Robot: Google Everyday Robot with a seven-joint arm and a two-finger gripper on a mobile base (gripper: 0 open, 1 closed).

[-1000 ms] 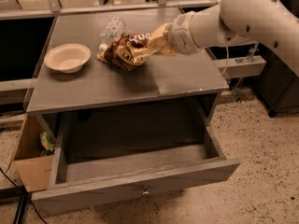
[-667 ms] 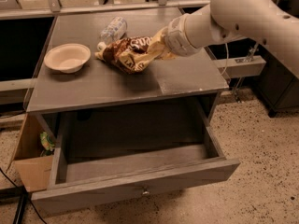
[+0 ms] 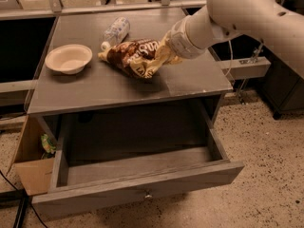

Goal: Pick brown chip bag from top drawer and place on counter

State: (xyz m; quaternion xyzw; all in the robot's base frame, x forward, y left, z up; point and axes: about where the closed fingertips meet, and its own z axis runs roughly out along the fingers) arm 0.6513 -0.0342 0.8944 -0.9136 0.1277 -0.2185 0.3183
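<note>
On a grey counter (image 3: pixel 95 87) above a speckled floor, the brown chip bag (image 3: pixel 135 57) lies near the middle of the top. A white bowl (image 3: pixel 69 58) sits to its left and a clear plastic bottle (image 3: pixel 115 31) lies just behind it. The robot's gripper (image 3: pixel 161 52) is at the bag's right end, touching it, though whether it is clamped on the bag or released cannot be told. Below, the top drawer (image 3: pixel 137 186) stands pulled out, with a tan cardboard box (image 3: pixel 31 175) holding a small green packet (image 3: pixel 47 144) beside it on the left.
</note>
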